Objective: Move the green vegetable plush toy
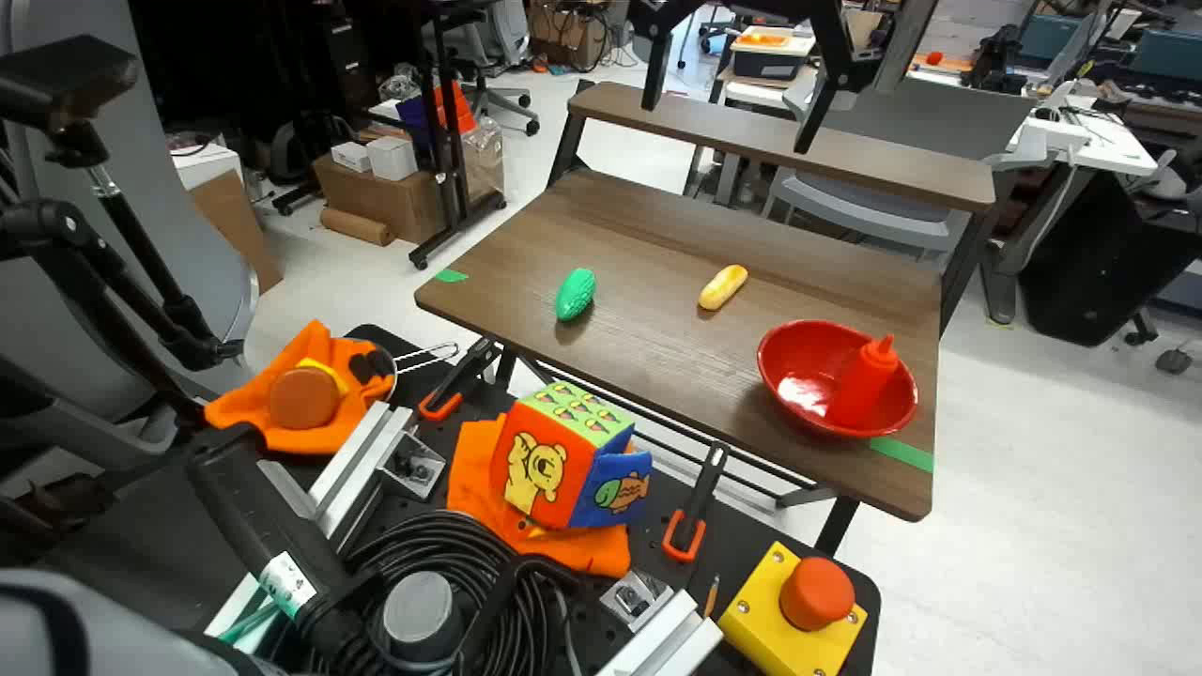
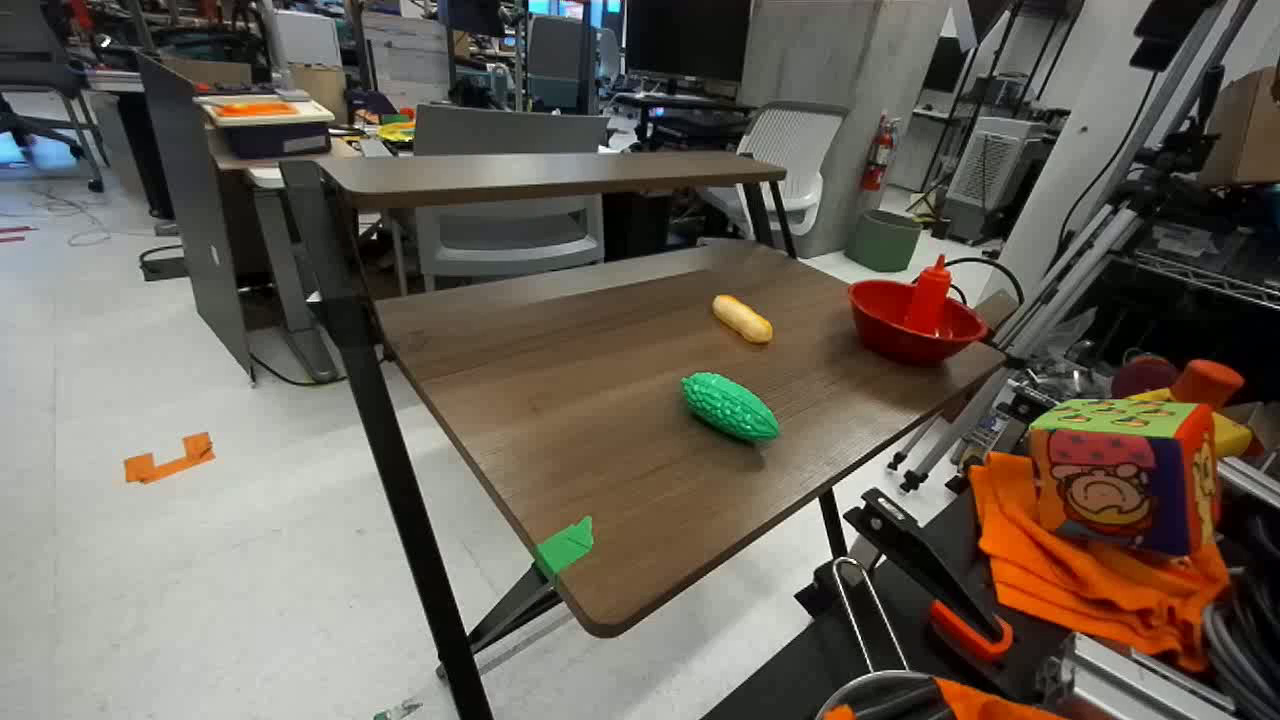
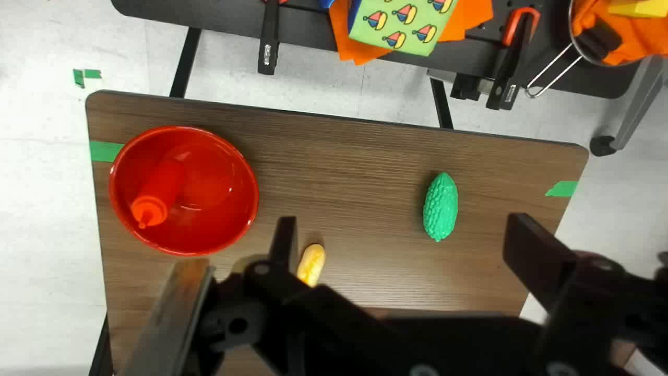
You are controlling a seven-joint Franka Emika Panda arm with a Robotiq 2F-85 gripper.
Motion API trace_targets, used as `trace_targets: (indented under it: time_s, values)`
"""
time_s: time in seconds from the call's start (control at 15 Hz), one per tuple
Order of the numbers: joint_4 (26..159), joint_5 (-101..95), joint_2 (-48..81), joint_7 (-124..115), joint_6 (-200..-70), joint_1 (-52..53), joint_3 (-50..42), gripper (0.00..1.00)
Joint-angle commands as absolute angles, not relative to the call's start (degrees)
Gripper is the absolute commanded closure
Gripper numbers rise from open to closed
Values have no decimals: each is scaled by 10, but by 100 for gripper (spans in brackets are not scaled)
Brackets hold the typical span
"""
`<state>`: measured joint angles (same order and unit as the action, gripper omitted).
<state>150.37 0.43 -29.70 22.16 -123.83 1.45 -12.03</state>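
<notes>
Toward the end of the bench (image 3: 355,162) away from the red bowl (image 3: 222,214), a green vegetable toy (image 3: 441,207) lies on its side while a robot's claw (image 1: 728,122) hangs high overhead, two fingers (image 3: 537,256) spread wide. Claw and toy are well apart: in the wrist view, the vegetable shows in the gap between the fingers, past their tips and closer to the finger farther from the bowl. Both exterior views show the vegetable resting on the wood, well apart from the bowl. A yellow-orange toy roll (image 3: 311,261) lies between bowl and vegetable, off the straight line joining them; in the wrist view, a dark part of the claw hides one end of it. A red squeeze bottle (image 2: 930,303) leans inside the bowl, nozzle up. Green tape (image 3: 106,151) sticks to the bench edge just beside the bowl, and another piece (image 3: 562,188) at the edge farthest from it.
</notes>
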Motion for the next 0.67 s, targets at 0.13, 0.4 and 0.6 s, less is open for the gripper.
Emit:
trace_targets:
  time_s: [0.13,0.4,0.6]
  values:
    - [1503,9,-296,225,-1237,6,-112,0]
    - [1503,9,-296,225,-1237,6,-112,0]
    - [1497,10,-284,221,-1241,8,-111,0]
